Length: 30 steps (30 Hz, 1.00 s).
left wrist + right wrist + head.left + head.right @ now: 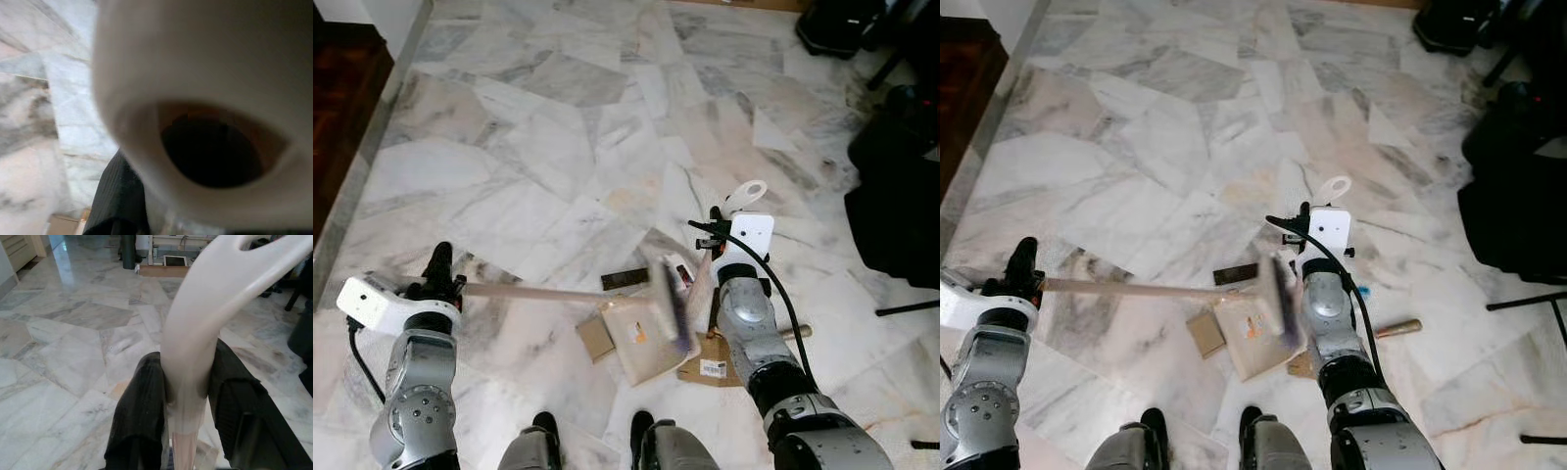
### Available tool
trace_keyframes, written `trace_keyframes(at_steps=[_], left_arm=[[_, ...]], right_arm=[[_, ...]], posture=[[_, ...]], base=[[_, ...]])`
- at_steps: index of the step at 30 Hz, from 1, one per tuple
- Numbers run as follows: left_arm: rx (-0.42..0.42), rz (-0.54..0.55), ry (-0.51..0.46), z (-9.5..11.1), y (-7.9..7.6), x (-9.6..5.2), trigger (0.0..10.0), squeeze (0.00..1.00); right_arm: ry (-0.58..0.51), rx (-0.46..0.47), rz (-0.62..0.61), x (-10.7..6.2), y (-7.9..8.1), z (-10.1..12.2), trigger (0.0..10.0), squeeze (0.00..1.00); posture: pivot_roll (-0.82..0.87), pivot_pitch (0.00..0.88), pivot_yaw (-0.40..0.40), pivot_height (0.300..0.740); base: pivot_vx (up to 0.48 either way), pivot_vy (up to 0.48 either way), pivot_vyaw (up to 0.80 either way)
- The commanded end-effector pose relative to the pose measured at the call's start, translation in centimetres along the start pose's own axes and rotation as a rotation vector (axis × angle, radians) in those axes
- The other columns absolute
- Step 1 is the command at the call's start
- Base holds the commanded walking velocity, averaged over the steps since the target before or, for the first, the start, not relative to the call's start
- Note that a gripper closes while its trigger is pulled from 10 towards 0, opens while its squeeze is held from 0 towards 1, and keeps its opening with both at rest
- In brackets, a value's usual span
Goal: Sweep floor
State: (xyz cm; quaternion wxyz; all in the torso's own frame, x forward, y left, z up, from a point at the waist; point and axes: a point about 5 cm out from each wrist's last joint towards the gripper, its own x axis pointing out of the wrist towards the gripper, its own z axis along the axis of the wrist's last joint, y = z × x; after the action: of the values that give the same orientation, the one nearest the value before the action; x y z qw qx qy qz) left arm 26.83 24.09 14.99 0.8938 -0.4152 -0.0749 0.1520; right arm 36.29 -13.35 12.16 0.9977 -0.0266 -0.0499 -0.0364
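Note:
My left gripper [440, 281] is shut on the end of a broom's wooden handle [548, 293], which runs level to the right above the marble floor. The dark brush head [674, 311] hangs over a beige dustpan [636, 343] lying on the floor just before my feet. My right gripper [715, 243] is shut on the dustpan's white handle [195, 342], whose looped end [746, 193] sticks up beyond the fingers [139, 416]. Up close in the left wrist view are the handle's cream, hollow end [215, 147] and one black finger [117, 196].
Cardboard scraps [594, 338] and a labelled piece [710, 369] lie by the dustpan, with a dark strip [625, 281] beyond it and a wooden stick [798, 333] to the right. Black bags and stands [891, 196] crowd the right side. A dark wood floor [342, 98] borders the left.

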Motion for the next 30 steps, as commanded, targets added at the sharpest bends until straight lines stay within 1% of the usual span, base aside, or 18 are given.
trace_keyframes(at_steps=[1,2,3,5,6,8,9,14,16,17,18,19,20,21,24,25,26,30], left_arm=[[0.020,0.011,-0.052,1.2,0.2,-0.5,10.0,0.00],[0.033,0.004,-0.083,1.7,0.1,-0.6,10.0,0.00],[0.058,-0.038,-0.180,3.3,-0.9,-0.9,10.0,0.00],[0.062,-0.048,-0.194,3.5,-1.2,-0.9,10.0,0.00],[0.100,-0.067,-0.223,4.1,-1.7,-1.0,10.0,0.00],[0.137,-0.092,-0.251,4.6,-2.3,-1.1,10.0,0.00],[0.175,-0.100,-0.280,5.1,-2.6,-1.1,10.0,0.00],[0.270,-0.081,-0.335,6.0,-2.5,-1.2,10.0,0.00],[0.305,-0.087,-0.339,6.1,-2.5,-1.2,10.0,0.00],[0.305,-0.087,-0.339,6.1,-2.5,-1.2,10.0,0.00],[0.330,-0.091,-0.335,6.0,-2.5,-1.1,10.0,0.00],[0.363,-0.095,-0.325,5.7,-2.3,-1.1,10.0,0.00],[0.439,-0.110,-0.310,5.4,-2.2,-1.0,10.0,0.00],[0.439,-0.110,-0.310,5.4,-2.2,-1.0,10.0,0.00],[0.538,-0.151,-0.278,4.5,-2.2,-0.7,10.0,0.00],[0.583,-0.169,-0.261,3.8,-2.2,-0.5,10.0,0.00],[0.597,-0.172,-0.248,3.4,-2.0,-0.4,10.0,0.00],[0.603,-0.170,-0.239,2.9,-2.0,-0.2,10.0,0.00]], right_arm=[[0.086,-0.011,0.013,-0.7,0.2,-1.8,10.0,0.00],[0.086,-0.011,0.014,-0.7,0.3,-1.8,10.0,0.00],[0.086,-0.012,0.017,-0.7,0.3,-1.8,10.0,0.00],[0.087,-0.013,0.017,-0.7,0.3,-1.8,10.0,0.00],[0.086,-0.014,0.014,-0.7,0.2,-1.8,10.0,0.00],[0.077,-0.015,0.003,-0.6,0.0,-1.6,10.0,0.00],[0.064,-0.015,-0.013,-0.5,-0.3,-1.4,10.0,0.00],[0.041,-0.036,-0.031,-0.3,-0.9,-1.0,10.0,0.00],[0.008,-0.070,-0.039,-0.1,-1.1,-0.5,10.0,0.00],[0.008,-0.070,-0.039,-0.1,-1.1,-0.5,10.0,0.00],[0.002,-0.068,-0.039,-0.1,-1.1,-0.4,10.0,0.00],[-0.011,-0.078,-0.038,0.1,-1.0,-0.1,10.0,0.00],[-0.027,-0.100,-0.038,0.2,-1.1,0.2,10.0,0.00],[-0.027,-0.100,-0.038,0.2,-1.1,0.2,10.0,0.00],[-0.042,-0.128,-0.048,0.2,-1.2,0.5,10.0,0.00],[-0.045,-0.139,-0.054,0.3,-1.2,0.5,10.0,0.00],[-0.054,-0.154,-0.063,0.3,-1.3,0.6,10.0,0.00],[-0.055,-0.172,-0.080,0.3,-1.7,0.6,10.0,0.00]], posture=[[0.05,0.320,-0.087,0.740],[0.05,0.320,-0.087,0.740],[0.05,0.320,-0.087,0.740],[0.05,0.320,-0.087,0.740],[0.05,0.319,-0.090,0.740],[0.05,0.319,-0.090,0.740],[0.05,0.319,-0.090,0.740],[0.05,0.314,-0.091,0.740],[0.05,0.314,-0.091,0.740],[0.05,0.314,-0.091,0.740],[0.05,0.314,-0.093,0.740],[0.04,0.311,-0.094,0.740],[0.04,0.311,-0.095,0.740],[0.04,0.311,-0.095,0.740],[0.04,0.309,-0.099,0.740],[0.04,0.308,-0.100,0.740],[0.04,0.307,-0.101,0.740],[0.03,0.306,-0.102,0.740]], base=[[0.000,0.000,0.00],[0.000,0.000,0.00],[0.000,0.000,0.00],[0.000,0.000,0.00],[0.000,0.000,0.00],[0.000,0.000,0.00],[0.000,0.000,0.00],[0.000,0.000,0.00],[0.000,0.000,0.00],[0.000,0.000,0.00],[0.000,0.000,0.00],[0.000,0.000,0.00],[0.000,0.000,0.00],[0.000,0.000,0.00],[0.000,0.000,0.00],[0.000,0.000,0.00],[0.000,0.000,0.00],[0.000,0.000,0.00]])
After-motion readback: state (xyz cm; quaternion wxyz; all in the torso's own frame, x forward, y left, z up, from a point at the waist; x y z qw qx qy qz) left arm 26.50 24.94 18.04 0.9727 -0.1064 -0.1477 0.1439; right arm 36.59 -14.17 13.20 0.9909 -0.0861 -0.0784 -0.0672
